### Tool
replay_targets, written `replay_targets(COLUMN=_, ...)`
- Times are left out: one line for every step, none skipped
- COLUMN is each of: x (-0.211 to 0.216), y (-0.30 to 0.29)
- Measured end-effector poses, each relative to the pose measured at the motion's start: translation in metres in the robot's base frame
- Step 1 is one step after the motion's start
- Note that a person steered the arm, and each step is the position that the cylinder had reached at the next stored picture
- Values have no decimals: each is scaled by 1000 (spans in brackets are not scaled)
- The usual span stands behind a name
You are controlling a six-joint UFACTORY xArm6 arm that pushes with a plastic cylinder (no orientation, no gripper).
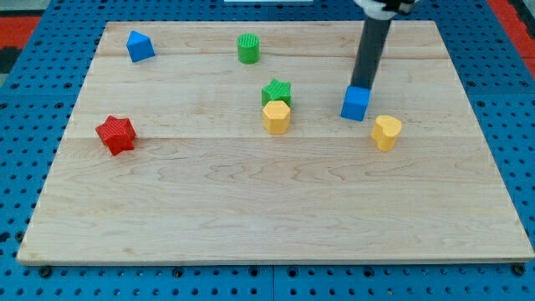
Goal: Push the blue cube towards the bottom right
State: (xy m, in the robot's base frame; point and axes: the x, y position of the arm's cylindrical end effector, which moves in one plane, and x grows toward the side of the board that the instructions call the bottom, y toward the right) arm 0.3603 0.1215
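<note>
Rod ended in my tip (363, 86), set against the top edge of the blue cube (355, 104), touching it or very nearly so. No jaws on this rig, so nothing to call apart, together or clamped. Blue cube sat right of centre on the bench (251, 217), in the upper half, just up and left of the yellow heart-like block (385, 132) and well right of the green star (277, 90) and yellow hexagon (276, 117), those 2 touching or almost. Judged barely begun: contact apparently made from the top side, but the whole run to the bottom right corner left to cover, with the yellow heart-like block lying close to that line and likely to be nudged. Elsewhere, 1 red star (115, 135) at the view's left, 1 blue wedge-like block (140, 46) top left, 1 green cylinder (248, 48) top centre. Arm cut off at the top edge; exact end of my tip hidden behind the cube's upper face, so true contact hard to confirm.
</note>
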Motion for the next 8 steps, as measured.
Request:
replay_targets(x=1, y=-53)
replay_targets(x=-14, y=-62)
replay_targets(x=-15, y=4)
replay_targets(x=42, y=-18)
replay_targets(x=102, y=-23)
replay_targets(x=105, y=-41)
replay_targets(x=77, y=-71)
replay_targets(x=146, y=-73)
